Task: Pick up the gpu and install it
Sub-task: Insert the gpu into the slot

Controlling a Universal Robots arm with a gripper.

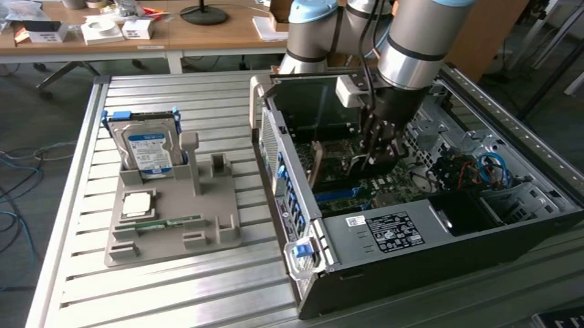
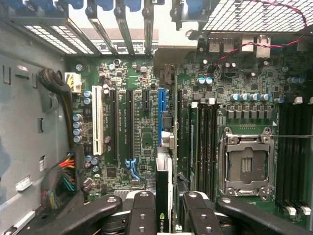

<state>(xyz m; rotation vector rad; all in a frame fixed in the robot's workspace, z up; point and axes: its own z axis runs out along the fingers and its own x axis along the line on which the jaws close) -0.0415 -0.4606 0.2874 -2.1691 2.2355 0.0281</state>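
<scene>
A: Where's the gpu point(image 2: 164, 178)?
B: Thin flat dark card, seen edge-on in the wrist view, green logo on its edge. It's btwn the black fingers point(image 2: 142, 208) of the gripper point(image 2: 168, 204), inside the open black-and-silver computer case point(image 1: 438, 253).
A: So the pincer's got it?
B: Yes, pinching the card from both sides. Card's upright and lined up w/ the long blue slot point(image 2: 160, 112) on the green motherboard point(image 2: 137, 122). Can't tell if it touches the slot.
A: What's beside that slot?
B: Black slots, then a long white slot point(image 2: 98, 125) on one side; the silver square cpu socket point(image 2: 244, 166) on the other.
A: And outside the case?
B: On the exterior view's left, a grey plastic tray point(image 1: 219, 232) on the ribbed aluminium table point(image 1: 182, 294). A boxy silver hard drive point(image 1: 146, 147) w/ blue-white label stands upright in it. A small narrow green memory stick point(image 1: 169, 223) lies flat, a square silvery chip point(image 1: 137, 203) just beside it. All well apart from the grey arm point(image 1: 420, 34).
</scene>
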